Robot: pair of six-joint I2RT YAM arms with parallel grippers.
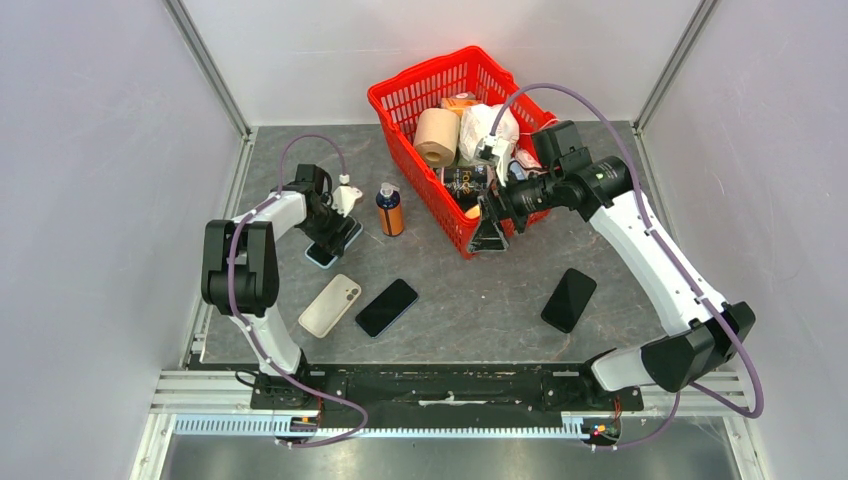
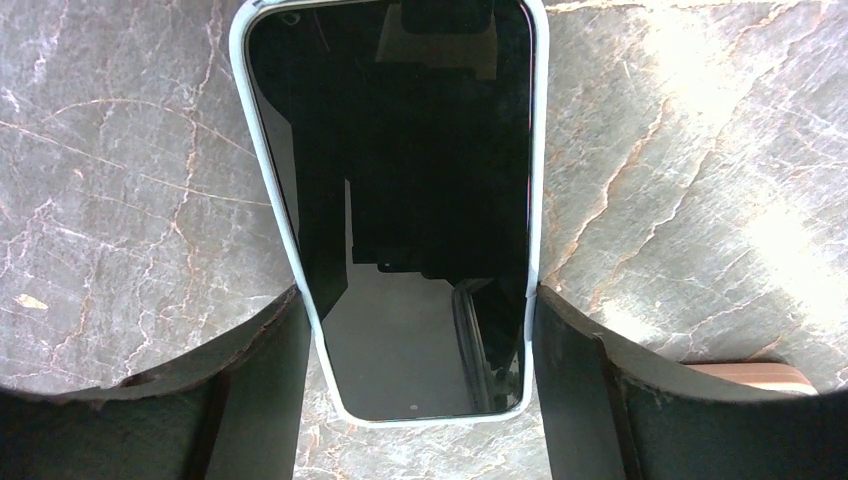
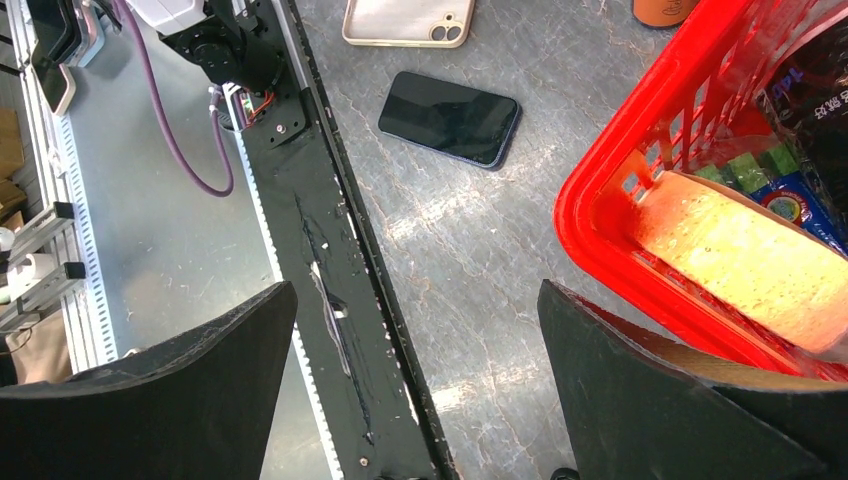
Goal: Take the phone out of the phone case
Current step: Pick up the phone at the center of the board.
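Observation:
A black-screened phone in a pale blue case (image 2: 400, 200) lies face up on the grey marble table, at the left in the top view (image 1: 337, 246). My left gripper (image 2: 420, 400) straddles its near end, and both fingers (image 2: 270, 390) press the case's long sides; in the top view the gripper (image 1: 325, 232) sits low over it. My right gripper (image 3: 415, 400) is open and empty, held above the table by the front edge of the red basket (image 3: 620, 190); in the top view it is at centre right (image 1: 492, 232).
A beige case lying back up (image 1: 330, 305), a bare black phone (image 1: 387, 307) and another black phone (image 1: 569, 299) lie on the table. An orange bottle (image 1: 389, 210) stands near my left gripper. The red basket (image 1: 400, 95) holds a paper roll and packets.

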